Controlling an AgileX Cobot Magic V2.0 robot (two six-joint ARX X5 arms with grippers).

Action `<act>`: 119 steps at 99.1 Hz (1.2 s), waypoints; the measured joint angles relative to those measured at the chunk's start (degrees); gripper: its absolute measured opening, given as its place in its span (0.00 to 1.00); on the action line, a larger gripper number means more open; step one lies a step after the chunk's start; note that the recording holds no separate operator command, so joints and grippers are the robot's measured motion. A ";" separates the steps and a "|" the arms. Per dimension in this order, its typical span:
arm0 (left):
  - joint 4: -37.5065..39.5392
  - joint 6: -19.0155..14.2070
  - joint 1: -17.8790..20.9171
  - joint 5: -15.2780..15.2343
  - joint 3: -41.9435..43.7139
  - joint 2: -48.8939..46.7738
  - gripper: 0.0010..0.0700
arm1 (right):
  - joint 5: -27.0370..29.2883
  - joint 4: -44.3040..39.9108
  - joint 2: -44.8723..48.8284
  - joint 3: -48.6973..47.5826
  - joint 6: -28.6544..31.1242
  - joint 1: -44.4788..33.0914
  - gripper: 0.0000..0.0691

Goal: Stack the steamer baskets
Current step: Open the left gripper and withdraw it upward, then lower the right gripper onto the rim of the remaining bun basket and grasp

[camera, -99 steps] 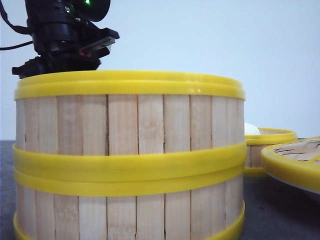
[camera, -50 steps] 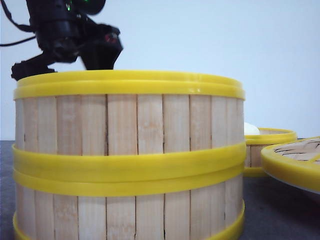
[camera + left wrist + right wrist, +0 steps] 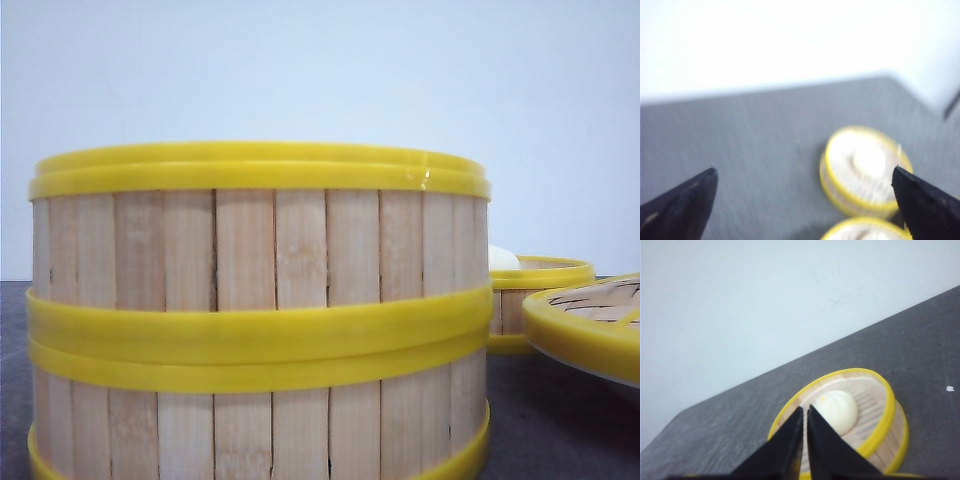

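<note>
At the left, close to the camera, we see two steamer baskets stacked: the upper basket [image 3: 255, 235] sits on the lower basket [image 3: 255, 420], their thick yellow plastic rims meeting in a double band. The walls are pale upright bamboo slats, smooth and slightly grained, forming a round drum on the dark, finely textured tabletop [image 3: 545, 420]. Behind the stack, further right, we see a third basket [image 3: 535, 300] standing alone with a white rounded bun [image 3: 837, 410] inside on a slatted floor. At the right edge, a flat woven bamboo lid [image 3: 590, 320] with a yellow rim lies tilted.

In the blurred left wrist view, the left gripper [image 3: 805, 195] has its dark pointed fingers spread wide, holding nothing. In the right wrist view, the right gripper [image 3: 804, 440] has its black tapering fingers nearly pressed together, empty, above the bun basket.
</note>
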 joint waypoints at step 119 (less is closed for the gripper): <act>-14.10 6.69 -0.04 -14.78 -0.04 -14.36 0.96 | 4.02 -56.08 93.20 71.63 -20.00 -0.92 0.08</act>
